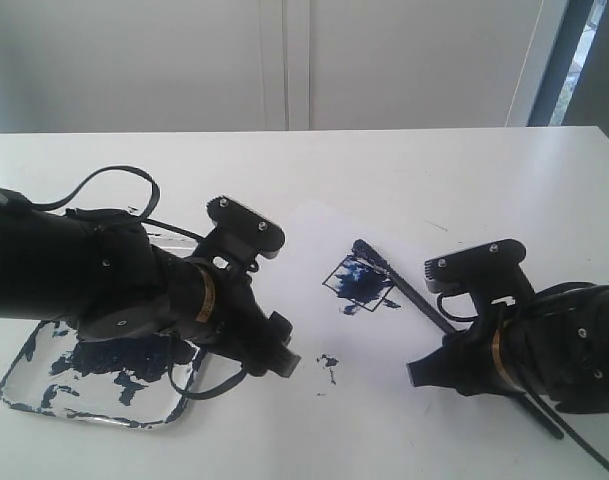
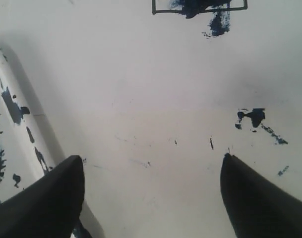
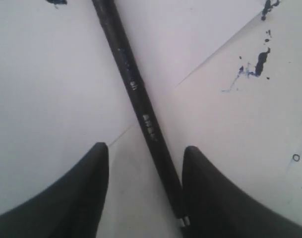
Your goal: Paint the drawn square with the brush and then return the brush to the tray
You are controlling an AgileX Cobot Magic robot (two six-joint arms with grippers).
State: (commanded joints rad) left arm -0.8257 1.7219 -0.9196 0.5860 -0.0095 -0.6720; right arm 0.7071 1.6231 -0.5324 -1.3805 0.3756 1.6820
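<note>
The brush (image 1: 414,292) lay slanting across the white sheet of paper (image 1: 309,310), its blue-stained tip at the far corner of the drawn square (image 1: 362,280) and its black handle running toward the near right under the right arm. The right gripper (image 3: 146,148) straddled that handle with its fingers spread; a gap showed on one side of the stick, so it was not pinched. Small pale lettering on the handle (image 3: 149,122) was too blurred to read. The square was daubed dark blue inside, with smears spilling past its near edge. At the near left sat the tray (image 1: 94,420), clear and shallow and holding only blotches of dark blue paint, partly hidden by the left arm. The left gripper (image 2: 153,161) hung just right of the tray with its fingers wide apart and nothing between them. A blue blot (image 1: 327,362) marked the paper. Everything rested on a white table (image 1: 434,170); behind it stood pale wall panels (image 1: 284,60), with a window strip (image 1: 584,50) at the far right.
</note>
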